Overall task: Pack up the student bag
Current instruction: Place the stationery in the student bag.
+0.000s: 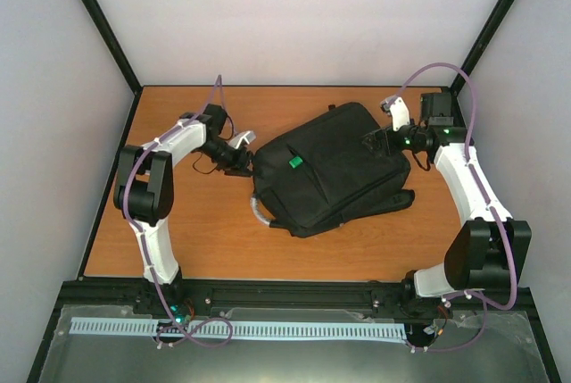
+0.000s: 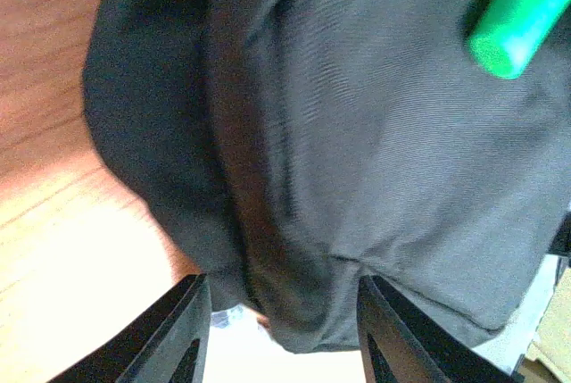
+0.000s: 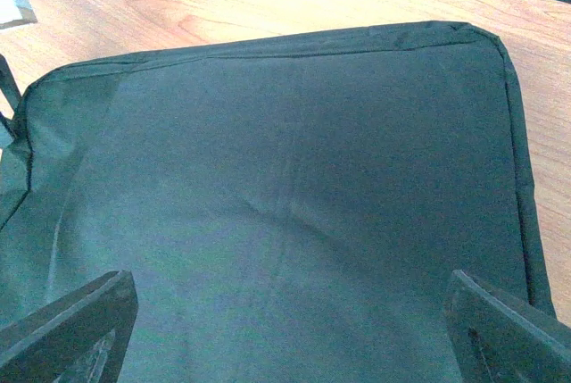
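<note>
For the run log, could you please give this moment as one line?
student bag: lying on table | left gripper: half open at bag edge | right gripper: open over bag

Wooden table [image 1: 312,258], black student bag [image 1: 330,164] lying flat on it

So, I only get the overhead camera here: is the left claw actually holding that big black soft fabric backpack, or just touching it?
Observer: Its wrist camera shows a bunched corner of the large black soft fabric backpack filling the gap of the left gripper; it isn't pinched.
Operator: And the right claw?
Observer: The right gripper stands wide open over a flat panel of the backpack, gripping nothing.
Operator: What's that green speck?
Observer: Close up, it is a small bright green cylinder with a rounded end, lying on the fabric.
</note>
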Action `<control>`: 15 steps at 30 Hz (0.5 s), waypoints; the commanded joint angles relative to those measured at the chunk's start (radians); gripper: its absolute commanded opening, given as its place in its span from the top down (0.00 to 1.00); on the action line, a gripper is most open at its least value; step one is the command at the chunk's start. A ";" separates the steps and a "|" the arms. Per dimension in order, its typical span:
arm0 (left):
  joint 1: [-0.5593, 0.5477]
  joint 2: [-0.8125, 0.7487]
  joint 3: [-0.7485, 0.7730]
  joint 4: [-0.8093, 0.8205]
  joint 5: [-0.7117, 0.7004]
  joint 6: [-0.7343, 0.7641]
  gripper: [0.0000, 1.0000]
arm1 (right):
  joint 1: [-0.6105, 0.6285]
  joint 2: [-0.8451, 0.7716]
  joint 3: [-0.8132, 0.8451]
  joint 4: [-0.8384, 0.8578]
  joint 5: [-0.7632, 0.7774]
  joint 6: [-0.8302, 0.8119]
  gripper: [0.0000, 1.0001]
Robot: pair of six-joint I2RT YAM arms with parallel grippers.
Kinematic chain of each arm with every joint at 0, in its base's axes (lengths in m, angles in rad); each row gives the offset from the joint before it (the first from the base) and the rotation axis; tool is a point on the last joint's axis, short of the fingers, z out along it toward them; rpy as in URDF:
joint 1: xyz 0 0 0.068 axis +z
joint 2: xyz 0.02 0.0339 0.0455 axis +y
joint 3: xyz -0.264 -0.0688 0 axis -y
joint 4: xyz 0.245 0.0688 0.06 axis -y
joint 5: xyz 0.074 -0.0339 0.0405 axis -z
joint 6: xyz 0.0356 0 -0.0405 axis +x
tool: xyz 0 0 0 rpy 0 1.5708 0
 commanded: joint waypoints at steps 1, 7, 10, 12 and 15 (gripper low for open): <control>-0.006 -0.007 -0.018 0.008 -0.087 -0.023 0.51 | 0.009 0.007 0.005 0.024 -0.027 0.010 0.04; -0.047 0.017 0.008 -0.008 0.022 0.010 0.56 | 0.014 -0.006 -0.017 0.026 -0.024 0.014 0.04; -0.090 0.022 0.039 -0.027 0.040 0.038 0.61 | 0.020 -0.007 -0.024 0.027 -0.020 0.015 0.05; -0.109 0.023 0.055 -0.036 0.065 0.048 0.70 | 0.022 -0.006 -0.026 0.027 -0.019 0.018 0.05; -0.123 0.013 0.088 -0.059 0.090 0.062 0.89 | 0.032 -0.001 -0.023 0.029 -0.020 0.021 0.05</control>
